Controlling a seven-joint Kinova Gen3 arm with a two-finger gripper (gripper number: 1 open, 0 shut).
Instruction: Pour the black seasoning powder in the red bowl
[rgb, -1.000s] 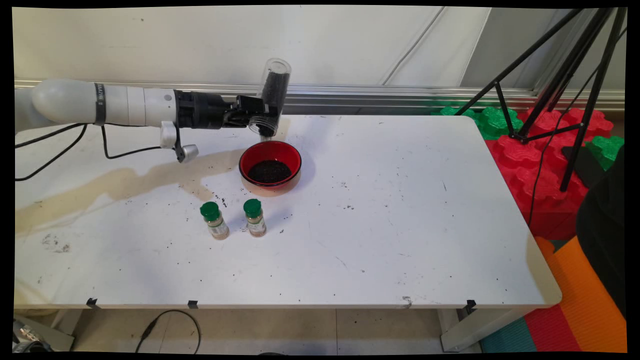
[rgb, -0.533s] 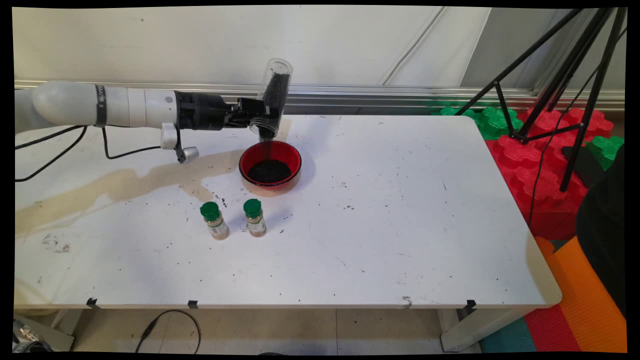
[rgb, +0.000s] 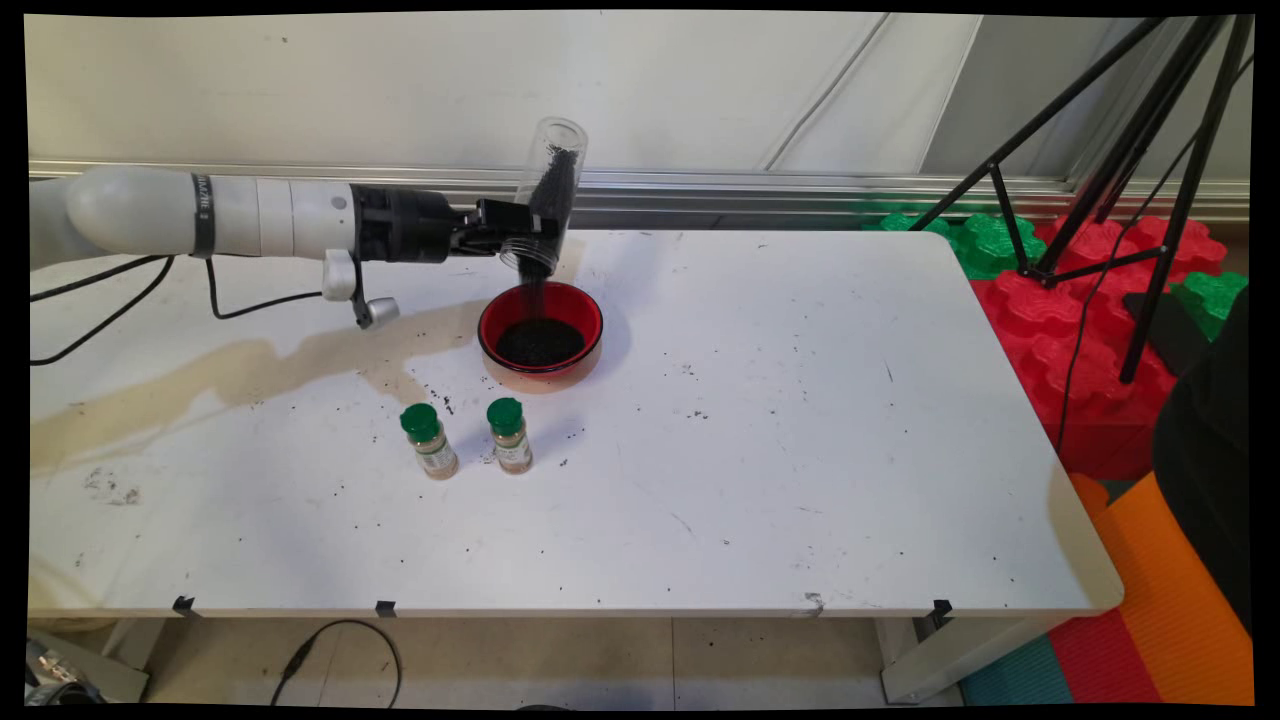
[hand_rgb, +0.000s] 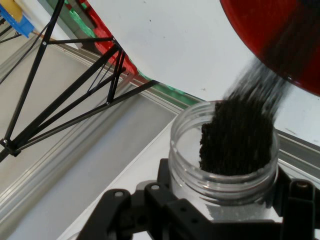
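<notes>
- Above the red bowl (rgb: 541, 335), the gripper (rgb: 520, 228) clamps an upturned clear jar (rgb: 547, 190).
- Since 1 second ago, the jar's dark grains (hand_rgb: 239, 142) have thinned, streaming into the bowl.

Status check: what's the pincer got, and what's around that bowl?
Pincer shut on clear jar, upended above red bowl. Dark grains streaming out into bowl. Two green-capped bottles stand nearer the camera, clear of the pour.

the red bowl (hand_rgb: 280, 45) is cut off by the hand view's edge, the falling dark grains (hand_rgb: 257, 87) blurred
</notes>
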